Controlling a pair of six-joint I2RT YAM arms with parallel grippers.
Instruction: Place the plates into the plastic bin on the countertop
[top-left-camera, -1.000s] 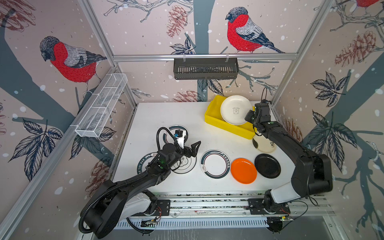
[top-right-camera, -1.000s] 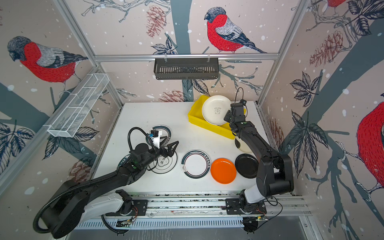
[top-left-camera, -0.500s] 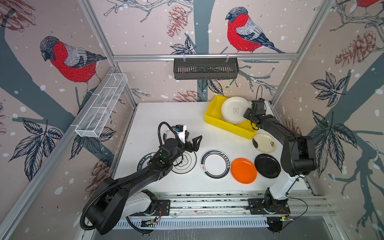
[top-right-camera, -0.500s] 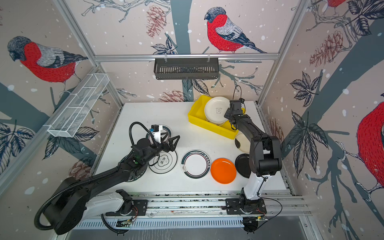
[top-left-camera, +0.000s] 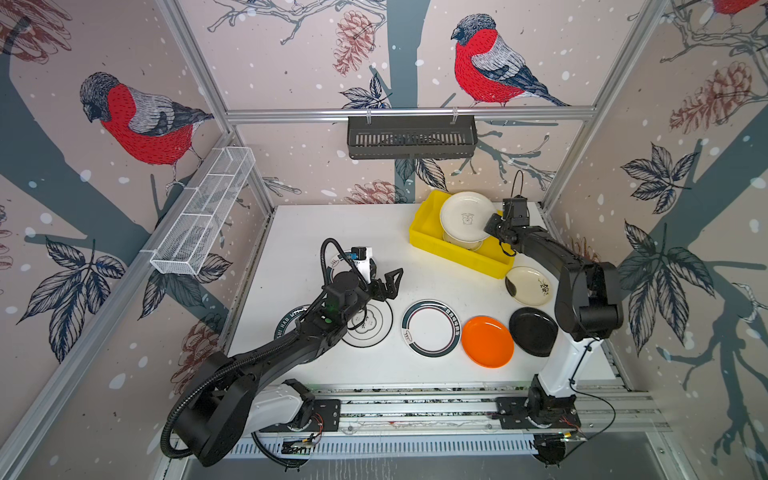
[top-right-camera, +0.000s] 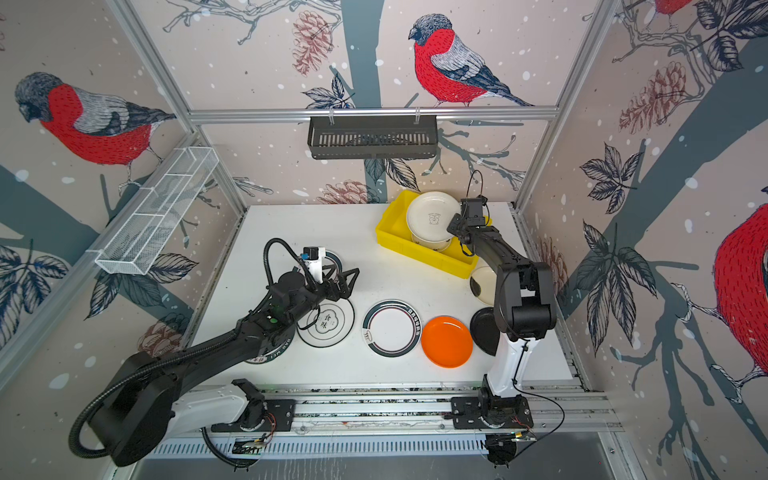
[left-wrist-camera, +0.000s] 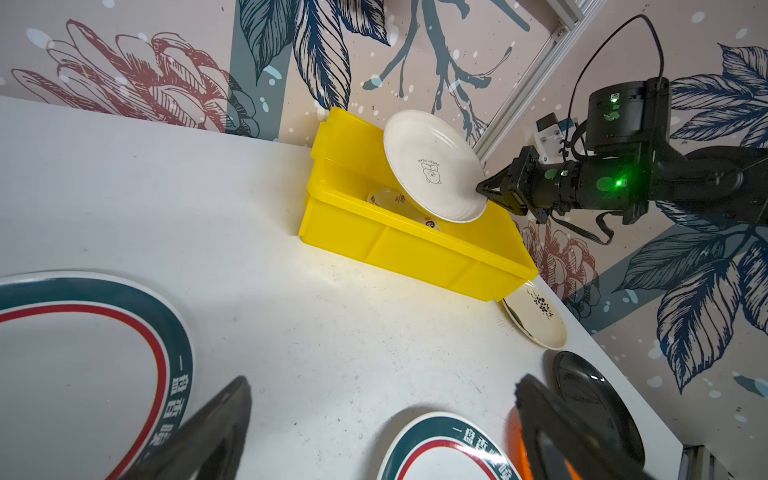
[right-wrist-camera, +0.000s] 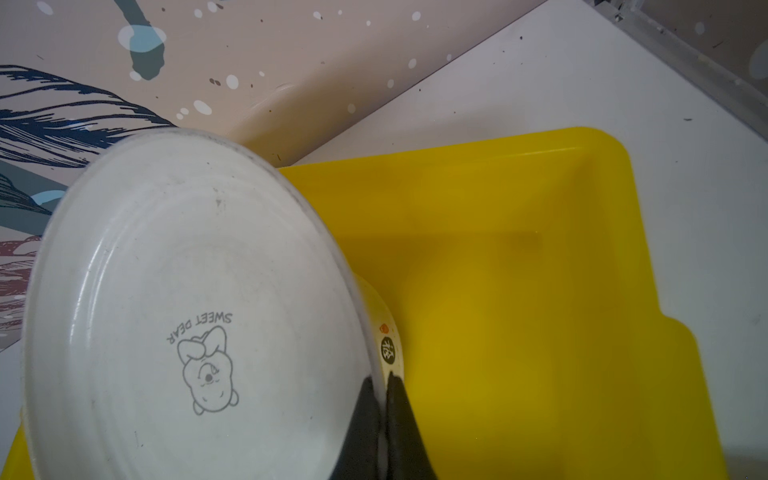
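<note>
A: Two fingers on the right gripper (right-wrist-camera: 384, 380). How do they stand?
B: Pressed together on the rim of a cream plate (right-wrist-camera: 187, 311). It hangs tilted over the bin (top-left-camera: 457, 259), around its middle, above a second plate (right-wrist-camera: 388, 345) lying inside. I cannot tell whether the two touch.
A: And the arm behind?
B: The forearm reaches toward the back wall. The elbow is bent high near the right side of the counter (top-left-camera: 299, 232), and the upper arm rises from the front rail (top-left-camera: 415, 405).
A: The left gripper (top-right-camera: 342, 282)?
B: Its fingers are spread wide with nothing between them, low over the counter. Its arm stretches long from the front left corner.
A: The surface and room?
B: Plain white, with the bin skewed at the back right. The walls are papered with red-breasted birds. A black basket (top-left-camera: 411, 137) hangs at the back and a wire rack (top-left-camera: 203, 216) at the left.
A: What else lies about?
B: A front row: ringed plate (top-left-camera: 374, 328), teal plate (top-left-camera: 431, 328), orange plate (top-left-camera: 487, 341), black plate (top-left-camera: 533, 331). A yellowish plate (top-left-camera: 530, 286) sits just beside the bin's front corner.
A: Anything in the way?
B: The left arm lies over a covered plate (top-left-camera: 289, 323), and its wrist half hides a far plate (top-left-camera: 335, 263). In a top view the right arm masks part of the black and yellowish ones.
</note>
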